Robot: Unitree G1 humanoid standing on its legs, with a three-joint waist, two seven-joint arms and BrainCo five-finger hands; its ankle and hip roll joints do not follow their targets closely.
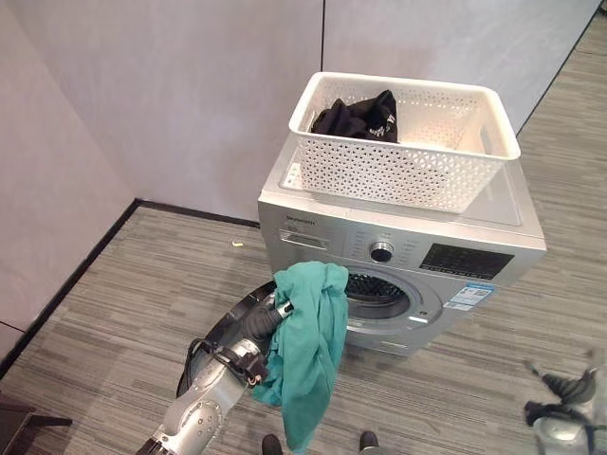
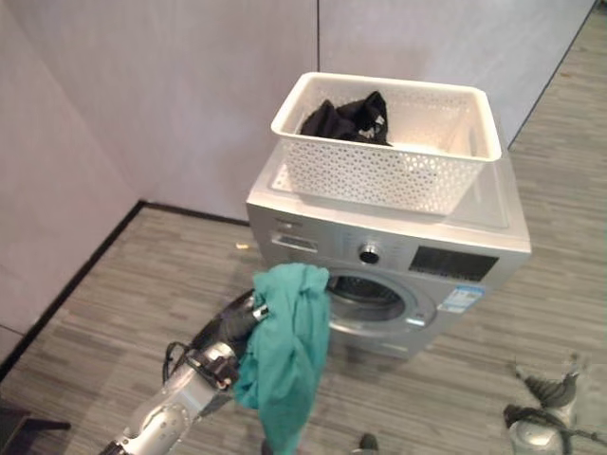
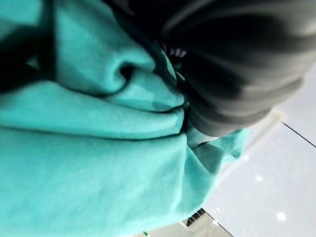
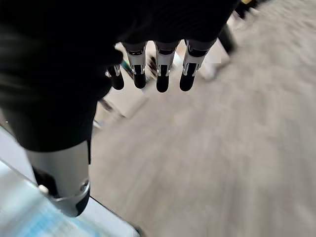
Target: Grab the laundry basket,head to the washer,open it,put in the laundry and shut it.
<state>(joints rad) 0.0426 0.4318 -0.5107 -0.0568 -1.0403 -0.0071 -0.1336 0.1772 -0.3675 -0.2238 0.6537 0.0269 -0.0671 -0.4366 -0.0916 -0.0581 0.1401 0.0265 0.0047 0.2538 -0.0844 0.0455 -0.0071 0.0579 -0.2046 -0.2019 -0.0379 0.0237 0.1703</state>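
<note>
The left hand (image 1: 268,318) is clutching a teal garment (image 1: 308,351), bunched in its curled fingers and hanging just in front of the open drum (image 1: 377,296) of the washing machine (image 1: 398,256), probably so it can be fed straight in. The round door (image 1: 220,327) is swinging wide open on the left, behind the arm, so nothing is blocking the mouth. The white laundry basket (image 1: 408,142) is sitting on top of the washer, a black garment (image 1: 358,118) lying in its far left corner, waiting its turn. The right hand (image 4: 158,69) is hanging low on the right, fingers relaxed and empty.
</note>
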